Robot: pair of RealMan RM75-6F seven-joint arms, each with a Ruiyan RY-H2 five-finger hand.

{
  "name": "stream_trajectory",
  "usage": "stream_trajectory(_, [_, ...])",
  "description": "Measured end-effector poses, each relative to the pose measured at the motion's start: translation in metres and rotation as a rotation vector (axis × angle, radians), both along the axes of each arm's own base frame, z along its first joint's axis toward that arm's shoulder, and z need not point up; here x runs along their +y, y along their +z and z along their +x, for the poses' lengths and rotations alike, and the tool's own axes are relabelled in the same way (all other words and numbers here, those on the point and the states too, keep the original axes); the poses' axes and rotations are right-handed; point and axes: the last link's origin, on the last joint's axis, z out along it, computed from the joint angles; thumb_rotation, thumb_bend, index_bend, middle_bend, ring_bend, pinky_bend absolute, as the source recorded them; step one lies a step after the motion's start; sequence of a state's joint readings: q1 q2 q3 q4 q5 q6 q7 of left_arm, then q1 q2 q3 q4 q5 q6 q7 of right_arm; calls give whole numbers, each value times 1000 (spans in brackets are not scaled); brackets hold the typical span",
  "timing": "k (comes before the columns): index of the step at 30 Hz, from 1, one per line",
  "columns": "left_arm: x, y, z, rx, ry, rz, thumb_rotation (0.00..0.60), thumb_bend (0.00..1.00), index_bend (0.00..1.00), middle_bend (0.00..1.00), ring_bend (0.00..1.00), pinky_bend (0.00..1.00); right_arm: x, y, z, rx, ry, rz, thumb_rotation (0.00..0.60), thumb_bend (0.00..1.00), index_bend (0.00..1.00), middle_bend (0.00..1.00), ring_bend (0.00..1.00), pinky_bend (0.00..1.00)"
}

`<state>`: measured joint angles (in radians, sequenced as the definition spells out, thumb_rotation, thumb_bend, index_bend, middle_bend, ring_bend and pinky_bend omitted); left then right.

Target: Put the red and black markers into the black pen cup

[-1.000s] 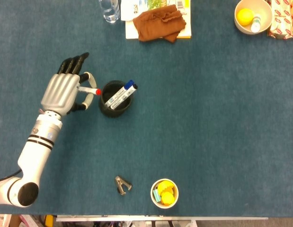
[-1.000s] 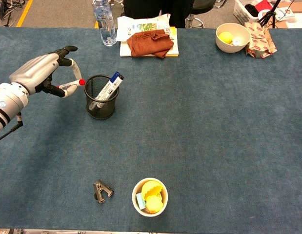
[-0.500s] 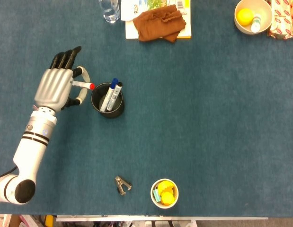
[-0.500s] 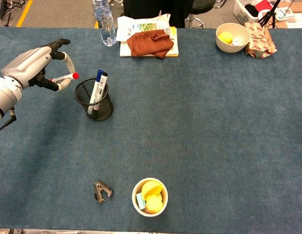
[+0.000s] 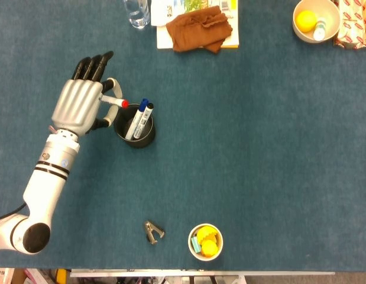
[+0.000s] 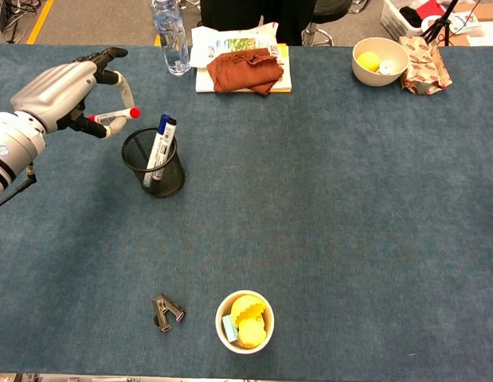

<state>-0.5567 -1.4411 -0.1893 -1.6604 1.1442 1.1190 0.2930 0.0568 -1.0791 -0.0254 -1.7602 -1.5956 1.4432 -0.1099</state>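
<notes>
My left hand (image 5: 81, 105) (image 6: 61, 95) pinches the red-capped marker (image 5: 115, 102) (image 6: 116, 117) between thumb and a finger, its other fingers stretched out. The marker lies level, red cap pointing right, just above the left rim of the black mesh pen cup (image 5: 134, 126) (image 6: 154, 165). Two markers stand upright in the cup, one blue-capped (image 5: 142, 104) (image 6: 163, 122) and one black-capped (image 5: 149, 107) (image 6: 171, 123). My right hand shows in neither view.
A water bottle (image 6: 168, 36), a brown cloth (image 6: 244, 70) on papers, and a bowl with a lemon (image 6: 378, 60) line the far edge. Nearer me lie a small stapler (image 6: 167, 311) and a cup of yellow items (image 6: 244, 321).
The pen cup rocked back upright and its markers stood up straighter. My left hand first drew back to the left, then came right and higher, bringing the red marker's tip over the cup's rim.
</notes>
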Motion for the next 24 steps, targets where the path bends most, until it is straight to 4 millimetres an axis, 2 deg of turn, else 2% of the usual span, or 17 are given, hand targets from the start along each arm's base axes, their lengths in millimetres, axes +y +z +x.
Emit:
stream_trajectory(9, [0, 8, 9, -13, -11, 25, 600, 431, 616, 0, 0, 0, 0, -1, -1, 2, -3, 4, 600, 0, 239, 256, 177, 348])
stream_trajectory(24, [-13, 17, 42, -6, 27, 60, 600, 449, 619, 0, 0, 0, 1, -2, 0, 1, -3, 6, 600, 0, 239, 256, 177, 348])
